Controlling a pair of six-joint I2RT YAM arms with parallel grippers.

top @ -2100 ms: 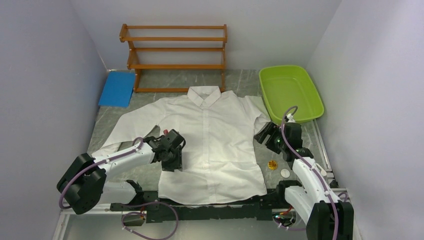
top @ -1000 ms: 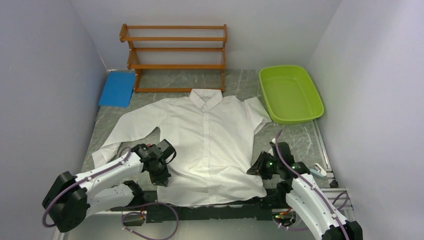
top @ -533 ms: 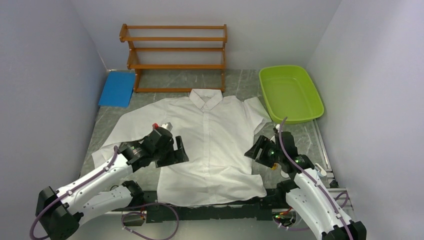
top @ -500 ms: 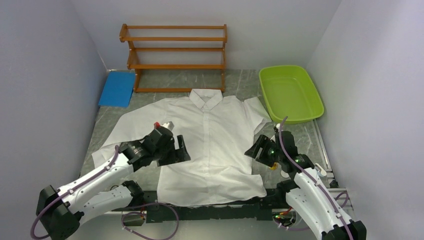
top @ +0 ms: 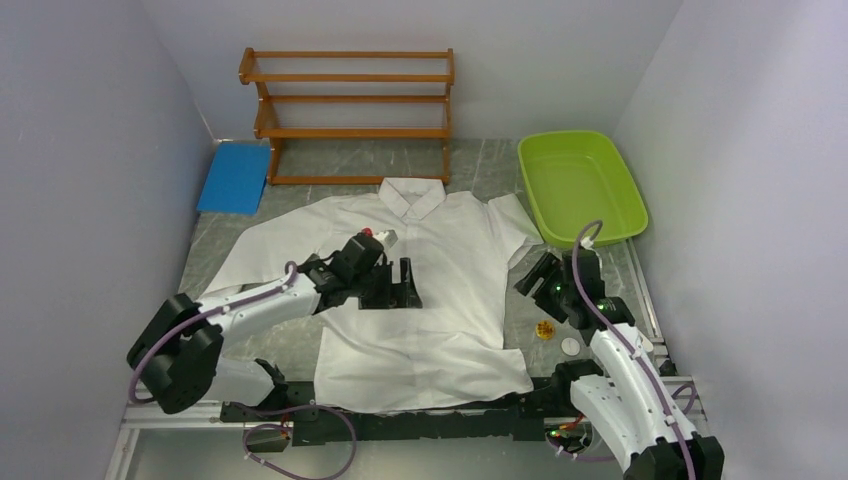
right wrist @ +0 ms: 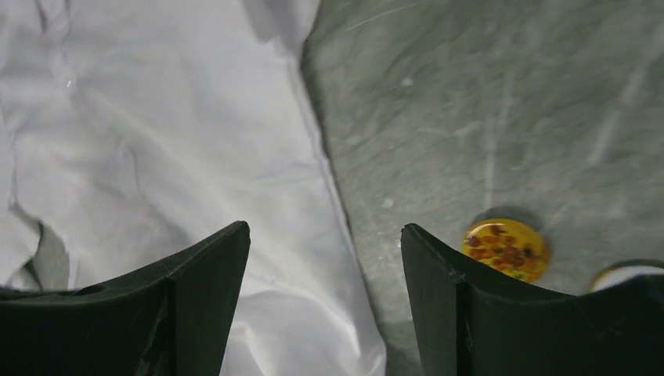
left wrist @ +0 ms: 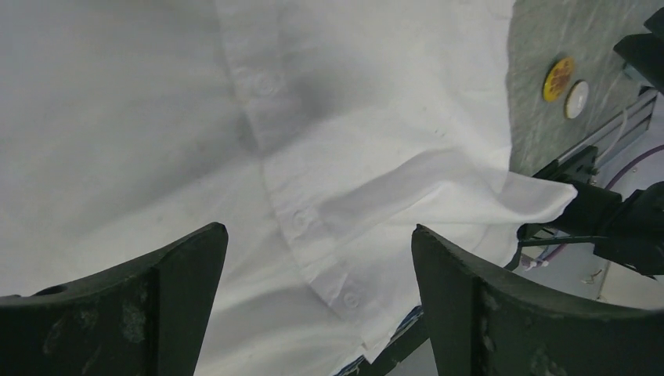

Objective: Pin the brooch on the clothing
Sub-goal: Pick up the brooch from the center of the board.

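Grey tabletop [top: 470,165]: shirt [top: 450,250] flat, brooch [top: 545,329] beside it, green tub [top: 580,185] beyond; both jaws released.

I see the shirt [top: 440,270] as plain white all over, buttons included. The brooch [right wrist: 505,248] is yellow with a mottled reddish-brown pattern, and the round disc [top: 570,346] next to it is white. The desk [top: 480,165] is grey with pale marble-like veining. The tray [top: 582,185] is lime green, the mat [top: 234,177] is blue, and the rack [top: 350,100] is orange-brown wood. My left fingers [left wrist: 156,305] and right fingers [right wrist: 188,298] are dark, nearly black. The left arm [top: 255,303] and right arm [top: 625,375] are white with black joints.
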